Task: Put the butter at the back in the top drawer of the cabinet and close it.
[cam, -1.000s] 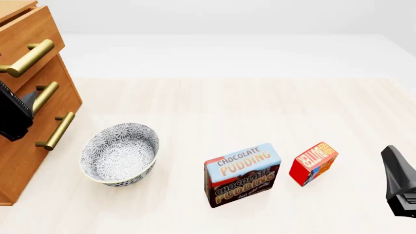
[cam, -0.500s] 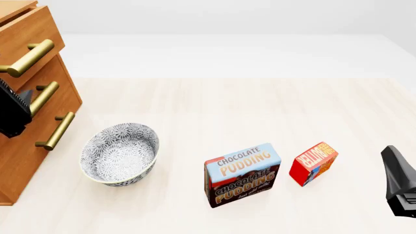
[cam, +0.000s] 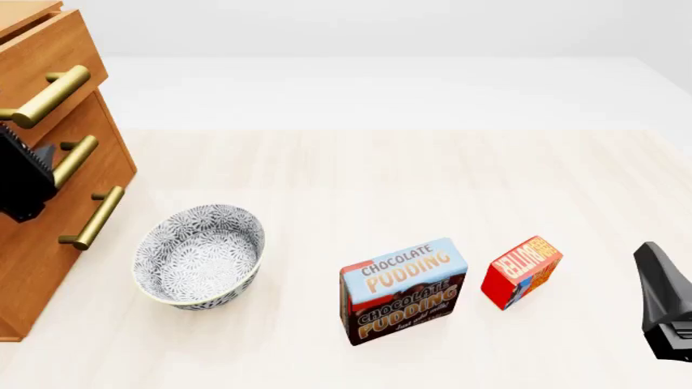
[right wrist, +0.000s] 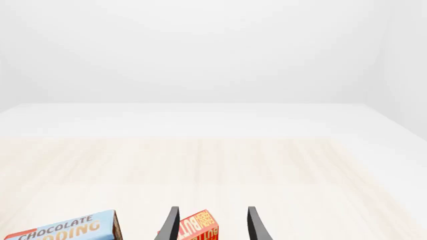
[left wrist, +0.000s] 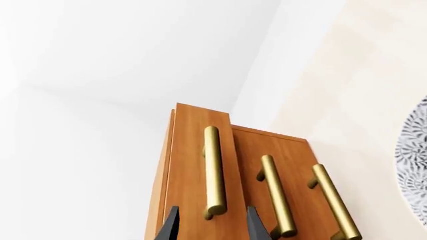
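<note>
The butter [cam: 521, 271] stands on the tabletop [cam: 433, 178] just right of the pudding box [cam: 404, 290], apart from it, with the patterned bowl [cam: 199, 255] further left. The right gripper [right wrist: 210, 225] hangs released to the right of the butter. At the far left, the left gripper [left wrist: 210, 227] is spread apart around the end of the top drawer's handle [left wrist: 213, 170] on the cabinet [cam: 54, 235], the top drawer [cam: 44, 49] sitting slightly forward of the ones below.
</note>
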`<control>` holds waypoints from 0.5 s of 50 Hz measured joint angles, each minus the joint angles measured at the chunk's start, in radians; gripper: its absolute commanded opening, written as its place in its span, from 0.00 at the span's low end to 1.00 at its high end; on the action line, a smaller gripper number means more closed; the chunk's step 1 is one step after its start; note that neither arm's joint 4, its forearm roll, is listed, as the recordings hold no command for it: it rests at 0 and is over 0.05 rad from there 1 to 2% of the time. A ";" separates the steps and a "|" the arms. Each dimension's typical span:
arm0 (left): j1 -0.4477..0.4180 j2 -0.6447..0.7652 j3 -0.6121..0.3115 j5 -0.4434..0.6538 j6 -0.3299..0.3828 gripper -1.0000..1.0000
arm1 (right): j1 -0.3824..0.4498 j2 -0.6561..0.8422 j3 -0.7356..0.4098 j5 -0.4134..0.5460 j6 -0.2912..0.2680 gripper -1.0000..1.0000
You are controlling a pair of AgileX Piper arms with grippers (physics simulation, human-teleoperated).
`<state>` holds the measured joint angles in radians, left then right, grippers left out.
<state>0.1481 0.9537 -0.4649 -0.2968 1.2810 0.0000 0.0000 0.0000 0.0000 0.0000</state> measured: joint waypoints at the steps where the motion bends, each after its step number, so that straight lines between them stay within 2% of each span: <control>1: 0.000 0.003 -0.001 -0.003 0.000 1.00 | 0.000 0.000 0.000 0.000 0.000 1.00; 25: 0.012 0.062 -0.019 -0.050 0.003 1.00 | 0.000 0.000 0.000 0.000 0.000 1.00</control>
<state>0.1605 1.0157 -0.4837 -0.3466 1.2841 0.0000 0.0000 0.0000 0.0000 0.0000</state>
